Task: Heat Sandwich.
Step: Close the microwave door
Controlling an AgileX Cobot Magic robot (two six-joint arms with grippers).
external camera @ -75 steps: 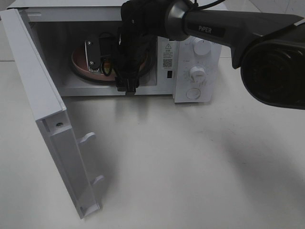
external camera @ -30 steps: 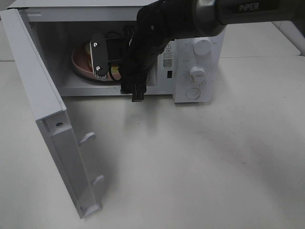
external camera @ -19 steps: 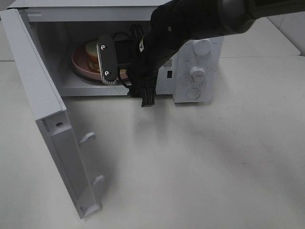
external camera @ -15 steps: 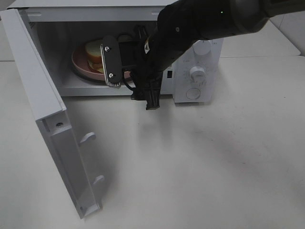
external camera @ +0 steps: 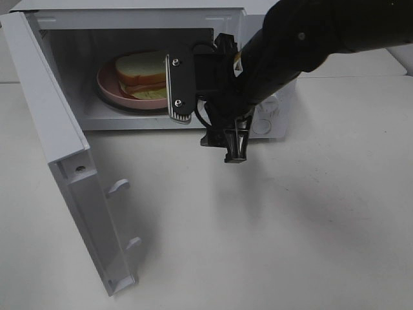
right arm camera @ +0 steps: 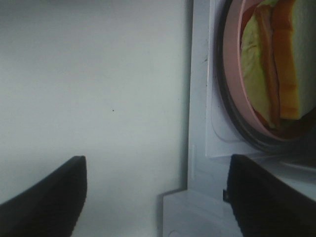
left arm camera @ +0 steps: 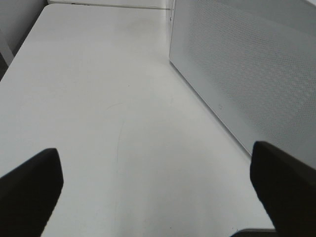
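**While the door stands open: sandwich loaded, heating not begun**

Since the sandwich (external camera: 143, 72) lies flat on the pink plate (external camera: 106, 90) inside the microwave (external camera: 129, 14), the loading step looks done. It sits near the middle of the cavity in the high view, bread slices stacked level, and nothing touches it.

Orientation: long axis runs roughly across the opening, side to side. The layered edge (pinkish filling, pale green layer beneath) faces out toward the opening. The right wrist view shows the same edge of the sandwich (right arm camera: 281, 59) within the plate rim (right arm camera: 232, 74).

Right gripper (right arm camera: 158, 197): jaws spread, nothing between them. In the high view one finger (external camera: 179, 87) hangs just in front of the opening, right of the plate, outside the cavity as far as I can judge.

Left gripper (left arm camera: 158, 192): jaws spread wide and empty, over bare table (left arm camera: 98, 98), beside a white perforated panel (left arm camera: 247, 74). Not seen in the high view.

Door (external camera: 48, 129): swung fully open to the left.

Remaining, by my reading: shut the door, then set the controls. The control panel is mostly hidden behind the right arm, so its setting cannot be read.
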